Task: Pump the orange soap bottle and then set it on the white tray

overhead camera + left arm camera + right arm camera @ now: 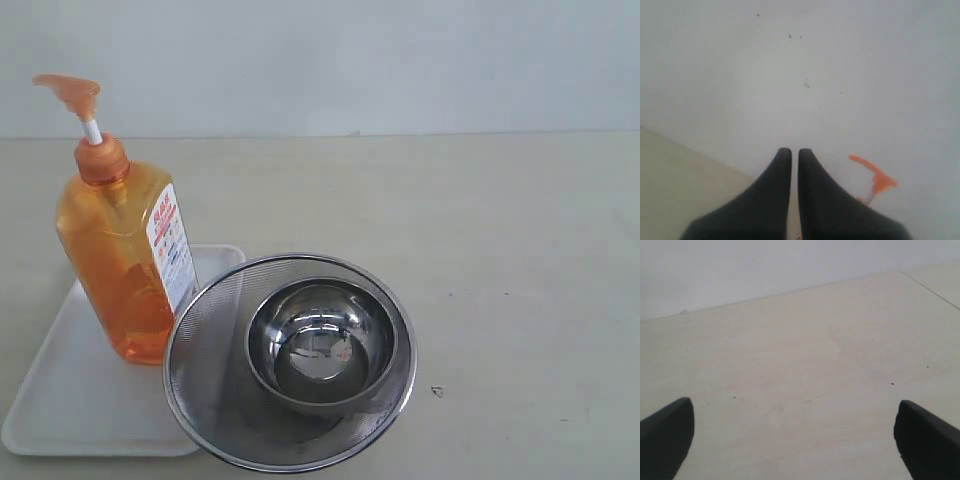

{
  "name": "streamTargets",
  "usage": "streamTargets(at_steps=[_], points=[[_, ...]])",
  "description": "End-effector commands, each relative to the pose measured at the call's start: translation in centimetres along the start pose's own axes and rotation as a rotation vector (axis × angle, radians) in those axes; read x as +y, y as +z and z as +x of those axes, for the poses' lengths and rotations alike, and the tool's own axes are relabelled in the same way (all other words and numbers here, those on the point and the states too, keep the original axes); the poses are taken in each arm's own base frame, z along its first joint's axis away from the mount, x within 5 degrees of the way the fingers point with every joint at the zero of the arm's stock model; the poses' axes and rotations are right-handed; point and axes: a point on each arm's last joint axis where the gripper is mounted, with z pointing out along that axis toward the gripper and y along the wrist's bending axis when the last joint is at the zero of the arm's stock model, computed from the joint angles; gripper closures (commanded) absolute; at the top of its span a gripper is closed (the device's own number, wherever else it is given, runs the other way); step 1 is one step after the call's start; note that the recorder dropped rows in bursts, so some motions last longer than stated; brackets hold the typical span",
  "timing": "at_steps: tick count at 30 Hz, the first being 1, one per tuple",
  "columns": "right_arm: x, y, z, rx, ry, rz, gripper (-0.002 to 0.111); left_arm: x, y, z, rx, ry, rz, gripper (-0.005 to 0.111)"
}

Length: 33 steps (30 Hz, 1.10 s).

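The orange soap bottle (125, 265) stands upright on the white tray (70, 385) at the left of the exterior view, its white label facing right and its pump head (70, 95) raised on the white stem. Neither arm shows in the exterior view. In the left wrist view my left gripper (790, 152) is shut with nothing between its black fingers; the orange pump head (875, 175) shows beside them, apart from them. My right gripper (792, 412) is open wide over bare tabletop.
A round steel mesh strainer (200, 345) with a steel bowl (320, 345) in it sits right of the bottle, its rim overlapping the tray's right edge. A pale wall (400, 60) runs behind the beige table (520, 260).
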Motion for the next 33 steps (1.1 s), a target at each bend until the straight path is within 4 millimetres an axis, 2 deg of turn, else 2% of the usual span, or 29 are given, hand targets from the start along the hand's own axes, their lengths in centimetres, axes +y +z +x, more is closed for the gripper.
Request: streamTargets(at_steps=[1, 6, 9, 11, 14, 22, 33], points=[[0.0, 0.0, -0.1, -0.011, 0.000, 0.003, 0.003, 1.5, -0.3, 1.8, 0.208, 0.157, -0.146, 0.102], [0.0, 0.0, -0.1, -0.011, 0.000, 0.003, 0.003, 2.1, 0.0, 3.2, 0.210, 0.137, -0.141, 0.102], [0.0, 0.0, -0.1, -0.011, 0.000, 0.003, 0.003, 2.5, 0.5, 5.1, 0.117, 0.153, -0.027, 0.102], [0.0, 0.0, -0.1, -0.011, 0.000, 0.003, 0.003, 2.1, 0.6, 4.7, 0.075, 0.150, 0.030, 0.102], [0.0, 0.0, -0.1, -0.011, 0.000, 0.003, 0.003, 1.8, 0.5, 5.1, 0.129, 0.132, 0.090, 0.102], [0.0, 0.0, -0.1, -0.011, 0.000, 0.003, 0.003, 3.6, 0.0, 6.9, 0.356, 0.275, -0.074, 0.102], [0.0, 0.0, -0.1, -0.011, 0.000, 0.003, 0.003, 3.6, 0.0, 6.9, 0.357, 0.277, -0.075, 0.102]])
